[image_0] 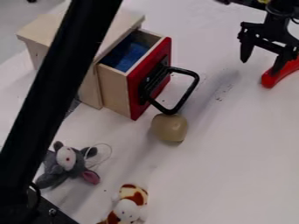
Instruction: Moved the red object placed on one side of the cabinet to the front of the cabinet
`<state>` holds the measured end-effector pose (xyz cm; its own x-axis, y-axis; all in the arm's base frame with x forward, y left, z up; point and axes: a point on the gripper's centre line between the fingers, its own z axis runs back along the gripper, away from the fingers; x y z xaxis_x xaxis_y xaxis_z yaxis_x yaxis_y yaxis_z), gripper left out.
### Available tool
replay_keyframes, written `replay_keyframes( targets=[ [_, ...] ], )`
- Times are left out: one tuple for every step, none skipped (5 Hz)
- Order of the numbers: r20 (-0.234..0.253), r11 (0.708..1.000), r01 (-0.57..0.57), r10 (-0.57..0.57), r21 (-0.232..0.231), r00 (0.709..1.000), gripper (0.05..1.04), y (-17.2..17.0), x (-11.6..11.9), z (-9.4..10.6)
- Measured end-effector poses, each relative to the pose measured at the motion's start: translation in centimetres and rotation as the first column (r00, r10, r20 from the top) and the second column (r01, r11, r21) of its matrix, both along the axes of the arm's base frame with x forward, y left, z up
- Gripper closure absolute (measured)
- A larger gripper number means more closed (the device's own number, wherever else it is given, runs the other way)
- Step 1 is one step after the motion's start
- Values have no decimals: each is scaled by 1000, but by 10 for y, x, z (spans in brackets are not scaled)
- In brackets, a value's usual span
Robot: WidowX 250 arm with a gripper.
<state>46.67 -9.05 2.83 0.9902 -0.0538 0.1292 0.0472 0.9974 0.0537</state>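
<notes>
Red object (272,79) slants lengthwise, rounded end toward lower left, pincer (260,67) spread open

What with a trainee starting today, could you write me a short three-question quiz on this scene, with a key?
1. Multiple choice: on the cabinet, the drawer is: A) shut; B) open; C) lying upside down.
2. True or false: the red object lies inside the drawer.
3. Fill in the blank: the handle on the drawer's front is ____ in colour.

Key: 1. B; 2. False; 3. black
</notes>
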Motion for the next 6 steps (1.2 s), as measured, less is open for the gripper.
replay_keyframes(
  targets=[
    [-1, 1000, 5, -5, -18, 1000, 85, -4, 4, -2],
    [7, 1000, 11, -11, -22, 1000, 85, -5, 6, -1],
    [17, 1000, 24, -24, -19, 1000, 85, -8, 7, 1],
    [-3, 999, 40, -40, 10, 999, 85, -15, 3, -5],
    [18, 999, 49, -49, 20, 999, 85, -19, 6, 1],
    [58, 998, 68, -68, 7, 996, 85, -26, 14, 17]
  ],
)
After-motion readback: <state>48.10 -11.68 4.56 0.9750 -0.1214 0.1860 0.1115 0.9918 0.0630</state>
